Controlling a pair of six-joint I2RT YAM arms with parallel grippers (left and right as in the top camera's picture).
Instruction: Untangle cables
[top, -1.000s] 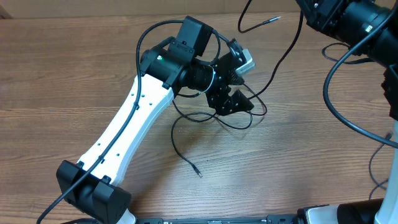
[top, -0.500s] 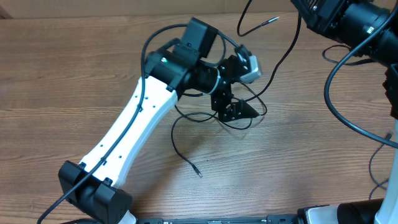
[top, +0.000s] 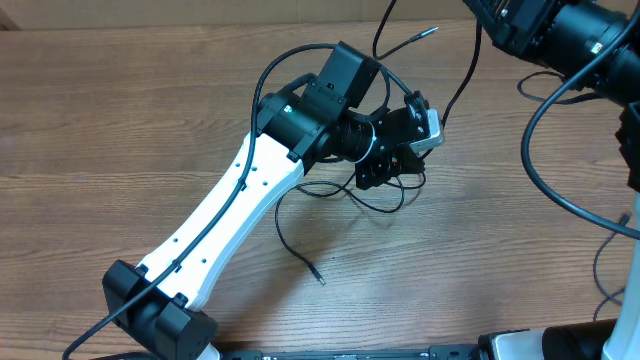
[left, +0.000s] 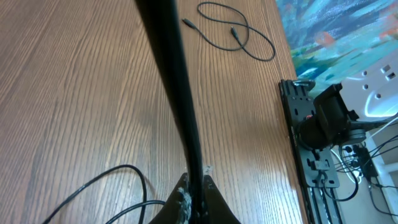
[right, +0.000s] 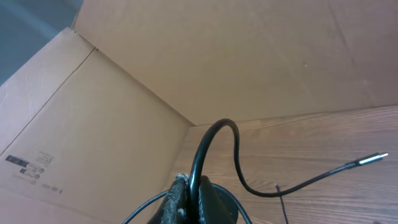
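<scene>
Thin black cables (top: 372, 200) lie in tangled loops on the wooden table, and one plug end (top: 320, 280) trails toward the front. My left gripper (top: 388, 170) hangs over the tangle. In the left wrist view it (left: 194, 182) is shut on a black cable (left: 177, 87) that runs taut away from the jaws. My right gripper (right: 194, 185) is raised at the far right and shut on the same cable (right: 219, 134). That cable arcs up, dips, and ends in a metal-tipped plug (right: 372, 160). The same plug (top: 430, 31) hangs near the back edge.
A separate thin cable loop (left: 239, 36) lies on the table beyond the tangle. Cardboard walls (right: 124, 106) close off the back. The right arm's base and rail (left: 311, 130) stand at the table's side, with thick arm cables (top: 545, 150) looping at the right.
The left gripper has moved right and toward the front. Its jaws, open before, have shut on a cable. The tangle has shifted slightly with it. The right arm has barely moved.
</scene>
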